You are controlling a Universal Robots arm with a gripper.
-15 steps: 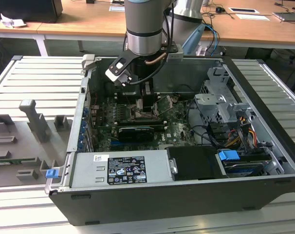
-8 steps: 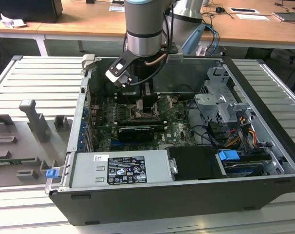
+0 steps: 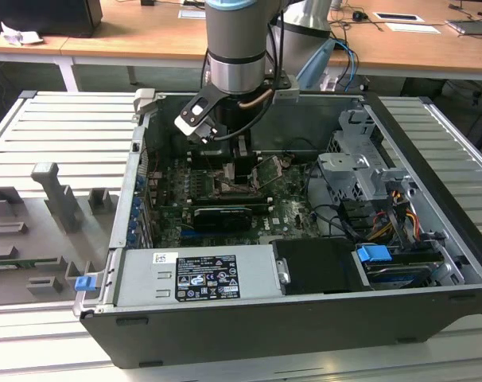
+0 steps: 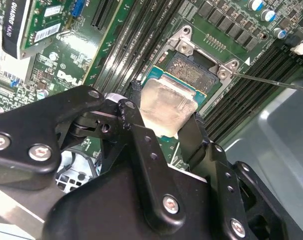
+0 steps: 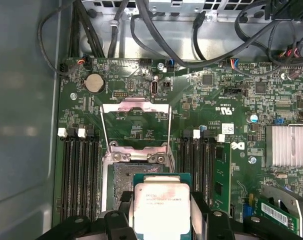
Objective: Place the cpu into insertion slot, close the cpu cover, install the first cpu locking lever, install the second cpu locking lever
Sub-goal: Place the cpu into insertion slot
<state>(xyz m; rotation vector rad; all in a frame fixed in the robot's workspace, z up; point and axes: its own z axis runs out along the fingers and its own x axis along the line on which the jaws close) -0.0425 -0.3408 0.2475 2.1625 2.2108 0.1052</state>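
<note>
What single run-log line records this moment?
gripper: shut on cpu | cpu: held over insertion slot, not seated | cpu cover: raised open

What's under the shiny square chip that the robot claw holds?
Under the silvery square chip, held by the black gripper, sits the metal-framed square socket on the green board. Part shows; the rest is covered by the chip.

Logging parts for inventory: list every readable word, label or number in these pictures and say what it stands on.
Nothing reads surely enough to quote.
Black label on the power supply: too small.
Print on the cpu face: blurred.
White stickers on the card: too small.
White markings on the board: too small.
</note>
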